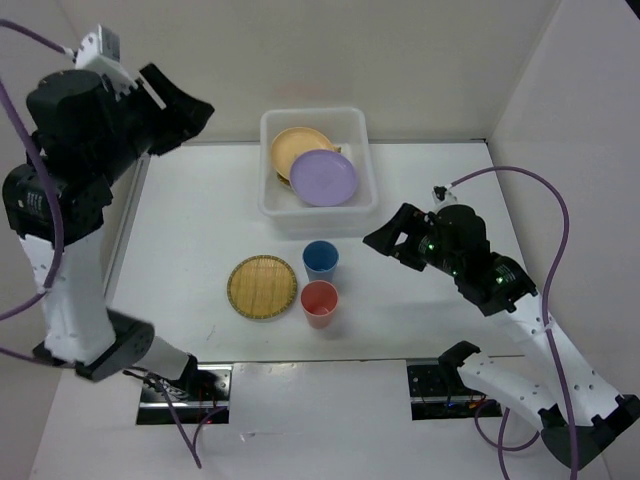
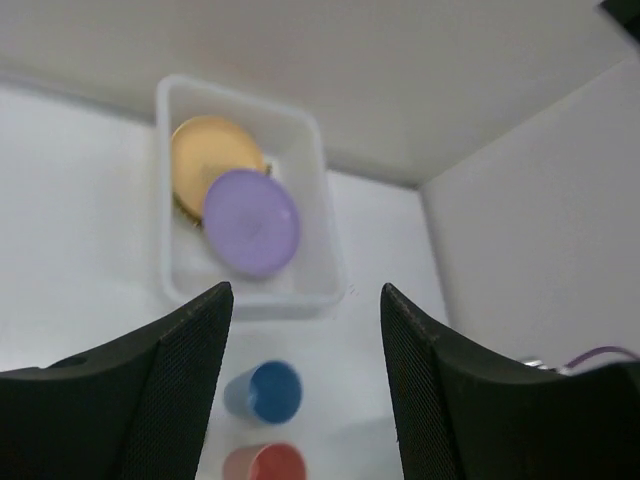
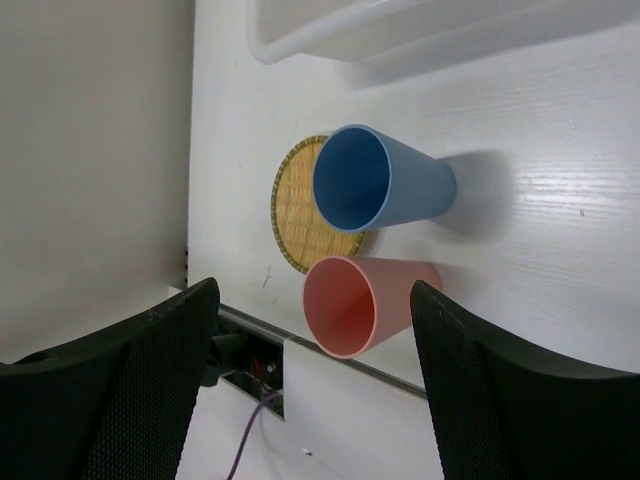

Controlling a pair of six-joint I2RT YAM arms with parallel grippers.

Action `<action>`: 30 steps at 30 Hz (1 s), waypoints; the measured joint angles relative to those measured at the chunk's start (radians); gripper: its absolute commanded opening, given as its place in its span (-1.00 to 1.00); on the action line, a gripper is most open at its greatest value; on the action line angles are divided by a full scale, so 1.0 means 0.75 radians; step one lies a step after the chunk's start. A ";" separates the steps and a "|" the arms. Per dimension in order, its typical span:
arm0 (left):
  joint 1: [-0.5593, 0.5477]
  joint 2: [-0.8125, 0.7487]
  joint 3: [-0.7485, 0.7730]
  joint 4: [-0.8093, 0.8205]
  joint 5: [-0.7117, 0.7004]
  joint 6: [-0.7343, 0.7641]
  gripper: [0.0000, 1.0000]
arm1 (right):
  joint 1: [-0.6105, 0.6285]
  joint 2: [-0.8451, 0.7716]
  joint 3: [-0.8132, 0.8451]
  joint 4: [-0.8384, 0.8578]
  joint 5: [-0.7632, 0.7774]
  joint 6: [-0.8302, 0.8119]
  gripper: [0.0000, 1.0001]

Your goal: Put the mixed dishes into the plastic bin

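Note:
The plastic bin (image 1: 269, 130) stands at the back of the table and holds the pale orange plate (image 1: 292, 146) with the lavender plate (image 1: 324, 177) leaning over it. They also show in the left wrist view: bin (image 2: 326, 190), orange plate (image 2: 205, 146), lavender plate (image 2: 252, 220). One woven plate (image 1: 262, 286) lies flat on the table. The blue cup (image 1: 320, 259) and red cup (image 1: 319, 303) stand upright beside it. My left gripper (image 1: 190, 110) is open, raised high at the back left. My right gripper (image 1: 385, 243) is open and empty, right of the cups (image 3: 370, 185).
White walls enclose the back and both sides. Two cut-outs with cabling (image 1: 185, 390) sit at the near edge by the arm bases. The red cup (image 3: 365, 303) and the woven plate (image 3: 300, 215) lie between my right gripper's fingers in its view.

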 measured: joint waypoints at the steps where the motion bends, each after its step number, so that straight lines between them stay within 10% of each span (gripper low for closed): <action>1: -0.006 -0.116 -0.175 0.016 -0.012 0.006 0.37 | -0.002 -0.002 -0.002 0.012 -0.001 -0.004 0.64; 5: 0.002 -0.575 -1.119 0.254 0.009 0.005 0.33 | -0.013 -0.001 -0.004 0.032 -0.001 -0.026 0.64; 10: 0.009 -0.885 -1.777 0.391 0.110 0.001 0.33 | -0.028 0.025 -0.007 0.039 -0.006 -0.058 0.64; 30: 0.036 -1.268 -2.703 0.666 0.306 -0.320 0.22 | -0.033 -0.027 -0.170 0.129 -0.040 -0.055 0.64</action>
